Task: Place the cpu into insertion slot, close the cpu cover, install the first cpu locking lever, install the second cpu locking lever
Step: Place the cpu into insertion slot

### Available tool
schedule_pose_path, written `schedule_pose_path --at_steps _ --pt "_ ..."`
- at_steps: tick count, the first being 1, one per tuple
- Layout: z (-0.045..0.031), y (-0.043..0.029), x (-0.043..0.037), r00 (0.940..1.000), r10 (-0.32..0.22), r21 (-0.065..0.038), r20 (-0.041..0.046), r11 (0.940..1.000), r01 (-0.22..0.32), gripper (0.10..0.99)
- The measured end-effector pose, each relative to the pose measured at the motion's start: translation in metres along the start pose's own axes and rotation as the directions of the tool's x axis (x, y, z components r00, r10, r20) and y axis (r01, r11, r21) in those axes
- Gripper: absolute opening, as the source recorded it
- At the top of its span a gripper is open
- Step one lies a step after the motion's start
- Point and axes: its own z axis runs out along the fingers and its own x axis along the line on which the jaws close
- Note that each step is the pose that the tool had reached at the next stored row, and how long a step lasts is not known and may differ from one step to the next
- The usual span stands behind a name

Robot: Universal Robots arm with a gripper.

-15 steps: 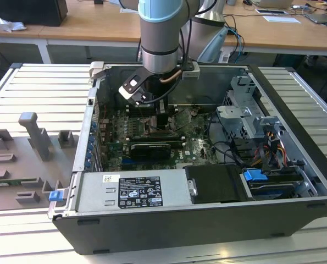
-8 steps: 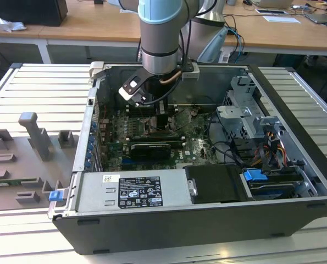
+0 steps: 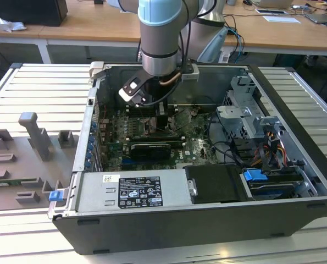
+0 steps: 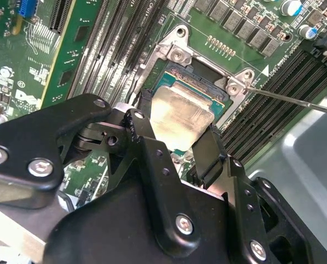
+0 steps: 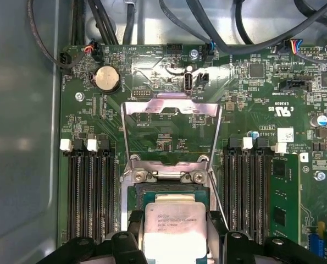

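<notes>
My gripper reaches down into the open computer case over the green board. In both wrist views its black fingers sit on two opposite edges of the cpu, a pale silver square chip, and hold it. The cpu hangs tilted just over the insertion slot, whose dark centre and silver rim show beyond the chip. The cpu cover stands swung open, a silver frame rising from the hinge at the slot's far edge. A thin wire locking lever runs out from one corner of the slot.
Long black memory slots flank the socket on both sides. A black graphics card, a power supply and a drive cage crowd the case. Cables hang over the board's far edge. Grey fixtures stand outside.
</notes>
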Motion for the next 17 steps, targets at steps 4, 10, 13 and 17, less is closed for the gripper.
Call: schedule_pose_path --at_steps 4,10,13,17 --pt "0.0057 -0.0003 0.0019 1.0000 0.000 0.000 0.0001 1.0000 0.000 0.541" --pt "0.0096 -0.0008 0.0026 0.9999 0.011 0.000 0.0008 0.9999 -0.011 0.541" --pt "0.0110 -0.0011 0.0026 0.9999 0.015 0.000 0.0013 0.9999 -0.015 0.541" --pt "0.0119 -0.0012 0.0026 0.9999 0.015 0.000 0.0012 0.9999 -0.015 0.541"
